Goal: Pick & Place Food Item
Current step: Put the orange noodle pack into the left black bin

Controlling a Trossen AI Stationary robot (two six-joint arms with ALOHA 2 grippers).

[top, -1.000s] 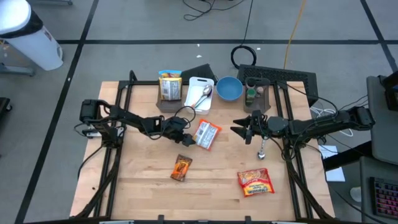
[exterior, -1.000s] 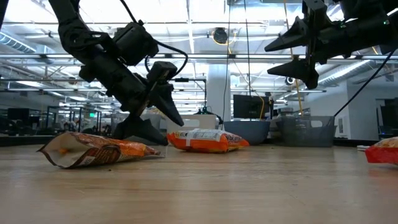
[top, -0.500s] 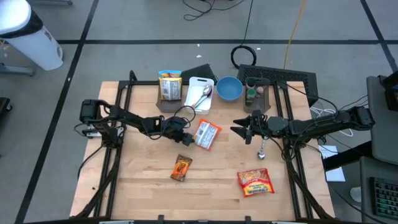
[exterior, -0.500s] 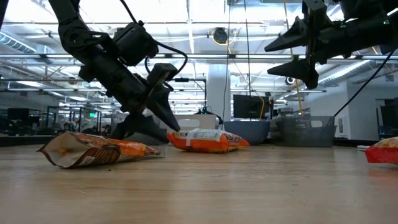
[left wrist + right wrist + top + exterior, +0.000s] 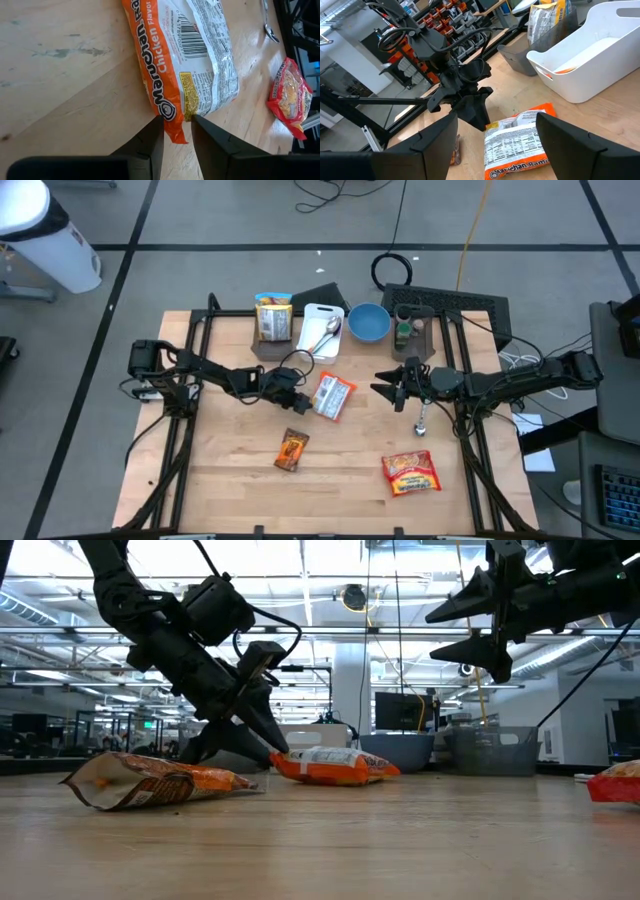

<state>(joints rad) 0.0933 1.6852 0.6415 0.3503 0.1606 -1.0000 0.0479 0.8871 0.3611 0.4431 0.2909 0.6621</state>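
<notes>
Ramen packet [image 5: 333,396] flat on table [image 5: 230,480] centre, 3 o'clock of left gripper [image 5: 176,127]; fingers narrow, not yet closed on its orange end seam. Pick begun; grip, lift and placing left. Right gripper [image 5: 385,388] wide, empty, raised at packet's 3 o'clock.

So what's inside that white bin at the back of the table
The white bin holds a metal spoon, seen from above. The right wrist view shows something orange low against its inner wall; what it is, and anything under the spoon, cannot be seen.

Orange-and-white ramen packet [image 5: 185,60]; pale wooden table [image 5: 60,85].
</notes>
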